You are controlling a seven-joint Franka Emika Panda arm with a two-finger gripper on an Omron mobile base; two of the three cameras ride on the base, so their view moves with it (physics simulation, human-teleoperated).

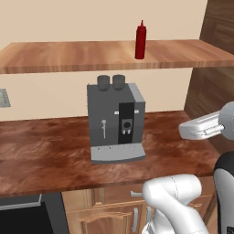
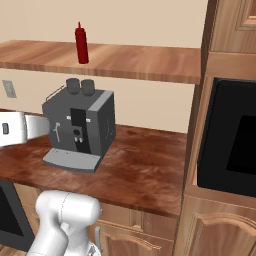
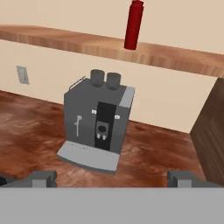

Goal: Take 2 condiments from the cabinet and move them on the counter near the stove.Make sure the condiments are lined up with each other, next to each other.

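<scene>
Red squeeze bottle [image 1: 140,42] stands upright near the front edge of the open shelf [image 1: 68,57], above and just right of the grey coffee machine [image 1: 116,121] on the worktop [image 1: 41,155]. The claw [image 3: 111,179] is spread fully, holding nothing, at about shelf height in front of the worktop. Best stay clear of the machine's top, then approach level, pinching the body. Open room lies right.

Coffee machine [image 1: 116,122] beneath shelf [image 1: 68,55]
</scene>
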